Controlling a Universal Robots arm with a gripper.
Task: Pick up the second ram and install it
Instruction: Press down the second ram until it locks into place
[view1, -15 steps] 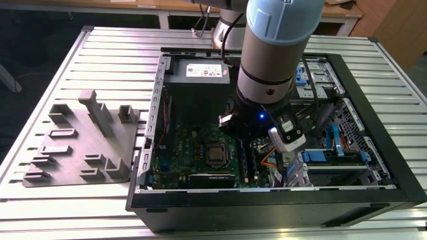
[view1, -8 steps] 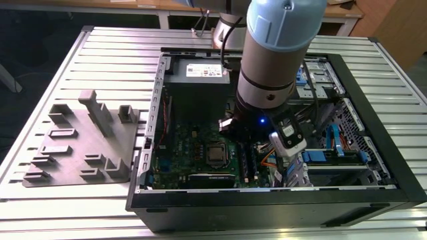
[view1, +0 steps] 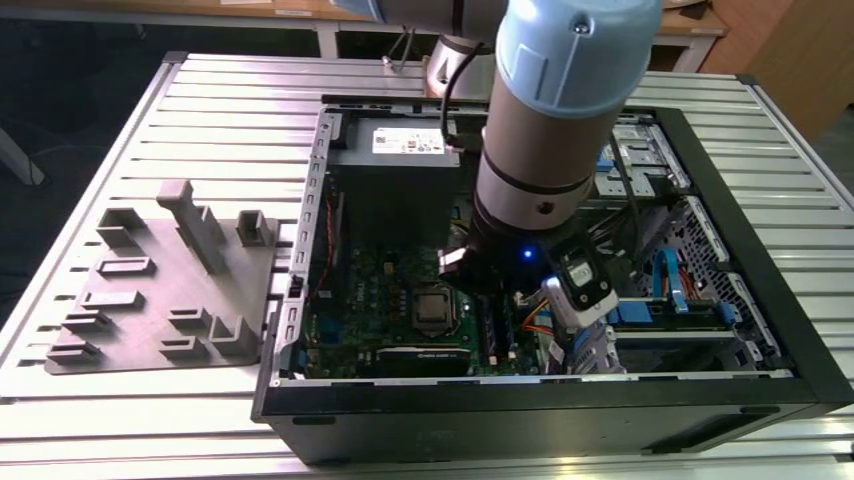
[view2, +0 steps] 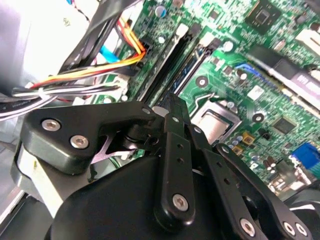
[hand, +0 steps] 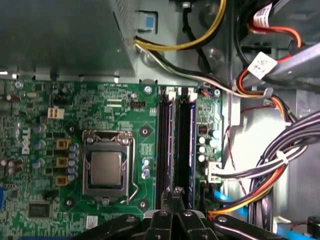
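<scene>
Gripper (hand: 173, 192) down inside the open computer case (view1: 747, 385), fingertips pressed together with nothing between them, poised just above the near end of the memory slots (hand: 175, 145). In the first wrist view, two sticks sit seated side by side in those slots; the second ram (hand: 185, 145) is the bluish one, standing upright beside its neighbour. CPU socket (hand: 106, 167) lies just beside the slots on the green motherboard (hand: 50, 105). Beyond, the grey power supply (hand: 60, 35) and bundled cables (hand: 260, 95).
</scene>
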